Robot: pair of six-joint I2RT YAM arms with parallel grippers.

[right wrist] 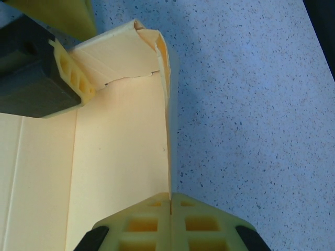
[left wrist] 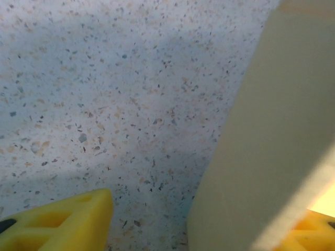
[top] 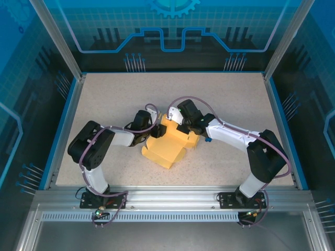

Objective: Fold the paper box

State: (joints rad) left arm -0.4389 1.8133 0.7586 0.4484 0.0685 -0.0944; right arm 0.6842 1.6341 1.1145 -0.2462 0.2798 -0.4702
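My right tool (right wrist: pixel 170 201) is closed on the paper box (top: pixel 166 149), its two tips pinching the top edge of a thin side wall (right wrist: pixel 168 130) that stands upright. My left tool (left wrist: pixel 191 230) has its jaws apart and grips nothing. One of its fingers (right wrist: pixel 73 78) rests against the corner flap (right wrist: pixel 125 52) at the far end of that same wall, and a pale panel (left wrist: pixel 261 130) rises close beside its other finger.

The box sits mid-surface (top: pixel 225 94) between my two arms, partly raised. One part lies flat toward the near edge, and the walls are up under my tools.

As I judge it, the step in hand is tucking that corner flap inward while the wall is held up. To do it well, I would keep the right pinch firm but motionless, since pulling sideways would bow the thin card or drag the whole box across the surface. The left finger should push along the crease, low and near the fold line. The flap will then hinge instead of crumpling, as its torn-looking edge suggests it easily would. I would move slowly and stop once the flap lies flush against the wall. The right grip should let go only when the corner holds its own shape.
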